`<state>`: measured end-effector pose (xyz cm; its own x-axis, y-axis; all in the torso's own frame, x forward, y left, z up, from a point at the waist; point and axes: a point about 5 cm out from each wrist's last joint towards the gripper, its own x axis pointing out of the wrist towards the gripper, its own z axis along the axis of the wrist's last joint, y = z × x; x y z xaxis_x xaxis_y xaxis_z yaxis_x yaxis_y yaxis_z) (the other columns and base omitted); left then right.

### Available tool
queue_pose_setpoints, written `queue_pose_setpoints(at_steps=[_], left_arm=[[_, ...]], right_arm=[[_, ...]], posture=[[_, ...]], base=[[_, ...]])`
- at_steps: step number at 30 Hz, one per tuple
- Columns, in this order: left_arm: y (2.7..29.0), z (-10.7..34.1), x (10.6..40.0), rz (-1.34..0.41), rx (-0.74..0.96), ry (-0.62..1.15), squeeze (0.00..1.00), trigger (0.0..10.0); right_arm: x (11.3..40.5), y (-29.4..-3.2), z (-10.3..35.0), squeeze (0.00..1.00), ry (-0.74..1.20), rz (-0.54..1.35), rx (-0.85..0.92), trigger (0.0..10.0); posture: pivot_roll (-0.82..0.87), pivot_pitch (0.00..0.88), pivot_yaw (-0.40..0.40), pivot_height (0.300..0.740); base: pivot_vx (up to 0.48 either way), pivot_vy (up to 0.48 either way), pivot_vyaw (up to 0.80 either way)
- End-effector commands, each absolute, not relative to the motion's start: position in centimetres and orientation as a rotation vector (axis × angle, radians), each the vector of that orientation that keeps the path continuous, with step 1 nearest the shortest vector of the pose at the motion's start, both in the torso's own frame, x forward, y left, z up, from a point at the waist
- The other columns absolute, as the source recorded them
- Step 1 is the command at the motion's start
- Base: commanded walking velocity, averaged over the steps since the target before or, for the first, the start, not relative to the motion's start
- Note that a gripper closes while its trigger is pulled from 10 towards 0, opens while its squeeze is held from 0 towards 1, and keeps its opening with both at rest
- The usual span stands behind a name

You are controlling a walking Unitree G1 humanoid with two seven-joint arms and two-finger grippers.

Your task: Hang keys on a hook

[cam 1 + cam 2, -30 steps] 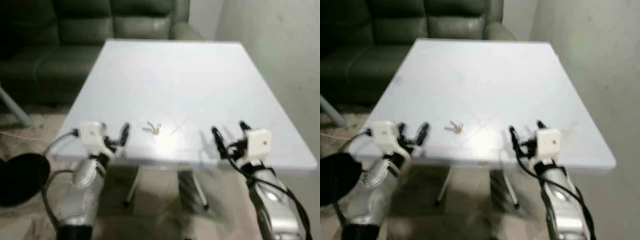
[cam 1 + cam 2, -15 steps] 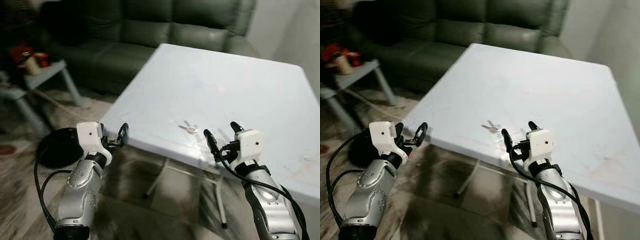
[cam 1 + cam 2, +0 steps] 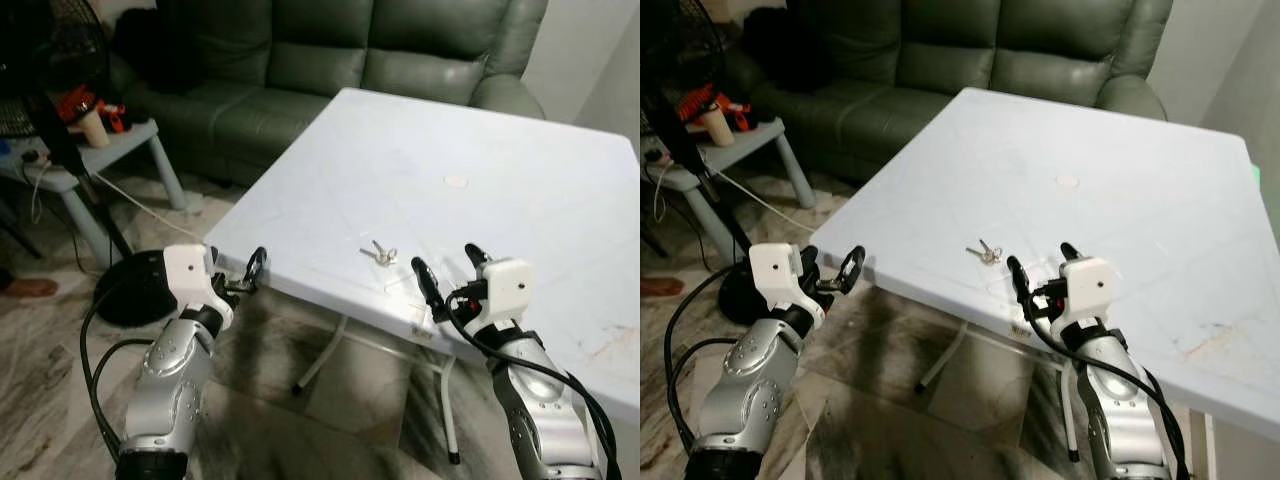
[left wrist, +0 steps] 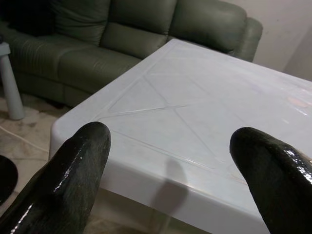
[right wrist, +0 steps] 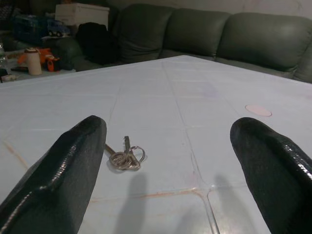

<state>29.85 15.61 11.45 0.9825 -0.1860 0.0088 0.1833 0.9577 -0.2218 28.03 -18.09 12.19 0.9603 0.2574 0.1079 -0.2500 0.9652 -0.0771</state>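
Observation:
A small bunch of metal keys (image 3: 381, 254) on a ring lies on the white folding table (image 3: 470, 130), close to its near edge. My right gripper (image 3: 447, 267) is open, held just above that edge, a little to the right of the keys and short of them. Between its black fingers (image 5: 63, 170) the right wrist view shows the keys (image 5: 125, 157) a short way ahead. My left gripper (image 3: 245, 272) is open too, off the table's near left corner (image 4: 61, 127), beyond the edge. No hook can be made out.
A dark green sofa (image 3: 330, 50) stands behind the table. A small grey side table (image 3: 80, 150) with red and white items and a black fan base (image 3: 130, 290) with a cable stand to the left on the tiled floor. A round mark (image 3: 456, 182) is on the tabletop.
The camera has swung and steadied, so the whole scene shifted and more of the room at the left shows. Both grippers have moved but stay near the table edge; the keys lie unmoved.

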Motion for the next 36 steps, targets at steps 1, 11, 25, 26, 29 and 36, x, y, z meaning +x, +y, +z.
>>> queue_pose_setpoints(at_steps=[1,11,25,26,29,36], left_arm=[[15.8,11.6,30.0,-0.184,-0.218,0.008,0.00,10.0],[15.2,11.3,29.4,-0.212,-0.214,0.013,0.00,10.0],[12.7,10.9,27.4,-0.297,-0.203,0.038,0.00,10.0],[12.5,10.9,27.1,-0.303,-0.198,0.042,0.00,10.0],[12.2,10.8,26.6,-0.313,-0.201,0.047,0.00,10.0],[11.7,10.9,25.4,-0.317,-0.200,0.056,0.00,10.0]], right_arm=[[28.1,-18.0,12.5,0.00,-0.128,0.264,-0.059,10.0],[28.6,-17.7,12.3,0.00,-0.103,0.259,-0.142,10.0],[31.9,-16.6,12.6,0.00,0.006,0.330,-0.133,10.0],[32.3,-16.3,12.7,0.00,0.010,0.332,-0.125,10.0],[33.1,-15.8,13.0,0.00,0.022,0.325,-0.114,10.0],[34.7,-13.3,13.7,0.00,0.024,0.375,-0.098,10.0]], posture=[[0.02,0.024,-0.035,0.732],[0.02,0.037,-0.042,0.732],[0.03,0.103,-0.054,0.732],[0.03,0.110,-0.057,0.732],[0.04,0.124,-0.065,0.732],[0.07,0.160,-0.085,0.732]], base=[[0.000,0.000,0.00],[0.000,0.000,0.00],[0.000,0.000,0.00],[0.000,0.000,0.00],[0.000,0.000,0.00],[0.000,0.000,0.00]])
